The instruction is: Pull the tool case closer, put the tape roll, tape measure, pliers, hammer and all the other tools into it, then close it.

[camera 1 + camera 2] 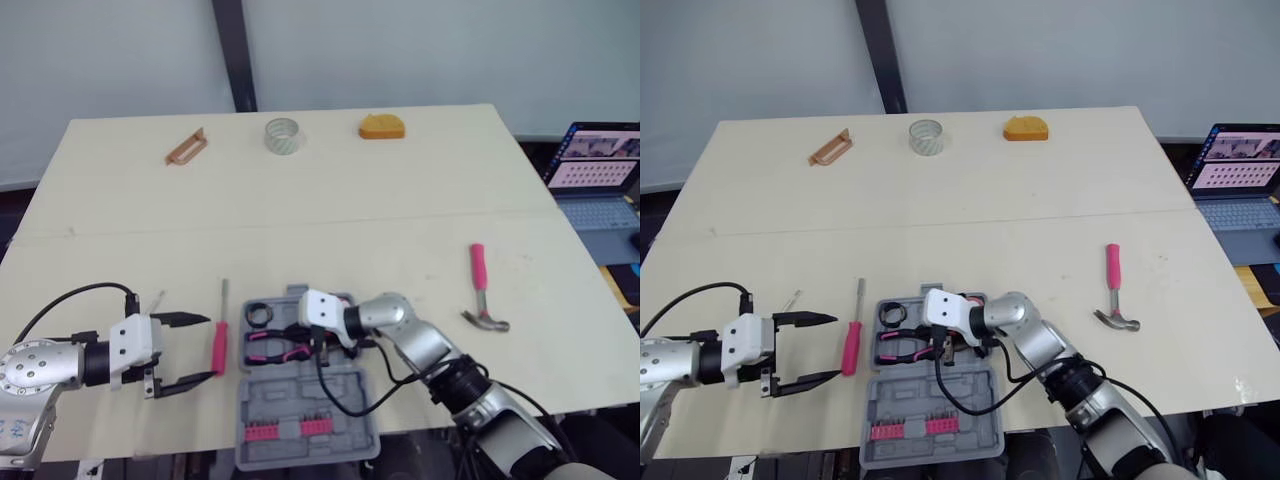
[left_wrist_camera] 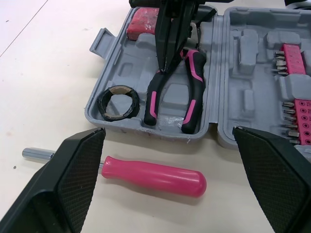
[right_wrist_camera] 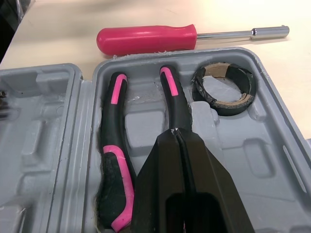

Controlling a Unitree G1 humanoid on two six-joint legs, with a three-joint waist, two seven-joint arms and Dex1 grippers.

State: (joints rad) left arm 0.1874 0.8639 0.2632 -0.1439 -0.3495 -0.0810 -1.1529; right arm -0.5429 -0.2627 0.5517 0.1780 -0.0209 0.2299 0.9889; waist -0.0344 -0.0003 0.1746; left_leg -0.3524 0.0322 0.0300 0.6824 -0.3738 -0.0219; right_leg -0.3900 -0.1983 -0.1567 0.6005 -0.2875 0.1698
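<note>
Head pair looks down over the table (image 1: 400, 200) — wrist cameras, close in, share the tool case (image 2: 124, 60)

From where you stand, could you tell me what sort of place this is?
Probably a robot test workspace: a wide pale wooden table, an open grey plastic tool case, and an open laptop.

I count one grey tool case (image 2: 121, 63) on the counter (image 1: 400, 220), with one pair of pliers (image 2: 175, 92) lying inside it. Tape rolls come to two: one black roll (image 2: 118, 102) in the case and one clear roll (image 1: 283, 136) out on the counter. I see one pink screwdriver (image 1: 219, 345), one hammer (image 1: 483, 295), one red tape measure (image 1: 383, 126), and one brown tool (image 1: 186, 147) I can't identify. The lid holds two pink strips of bits (image 1: 262, 431). There is one laptop (image 1: 600, 190).
</note>
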